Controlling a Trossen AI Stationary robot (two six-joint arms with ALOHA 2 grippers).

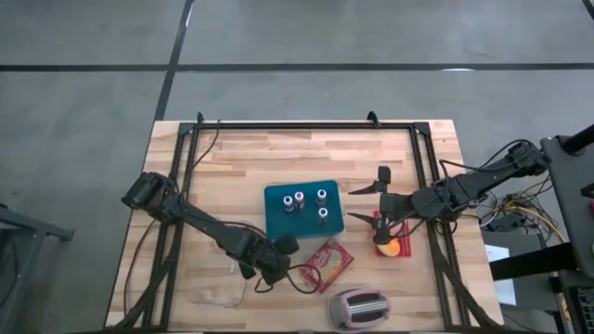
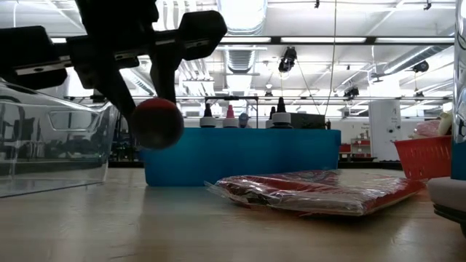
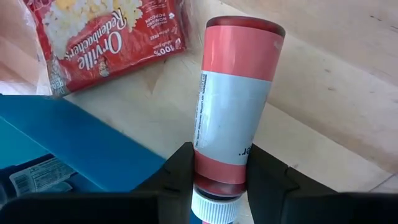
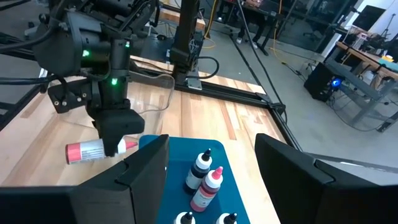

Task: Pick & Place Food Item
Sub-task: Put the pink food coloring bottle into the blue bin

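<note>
1. Your left gripper (image 3: 219, 186) is clenched on the red bottle (image 3: 233, 99) near its white cap, so the body sticks out ahead of the fingers. The bottle hangs above the table (image 1: 232, 158), just beside the blue tray (image 1: 278, 223) and near the popcorn bag (image 1: 328, 263).
2. Your right gripper (image 1: 379, 206) waits with fingers spread wide, near the red basket (image 1: 401, 243) on the table's right side, clear of the left arm's path.
3. Gripping at the cap end probably leaves the base free to go down first; where it should land cannot be told.
4. A clear bin (image 2: 51, 145) and a toaster (image 1: 359, 309) also stand on the table.
</note>
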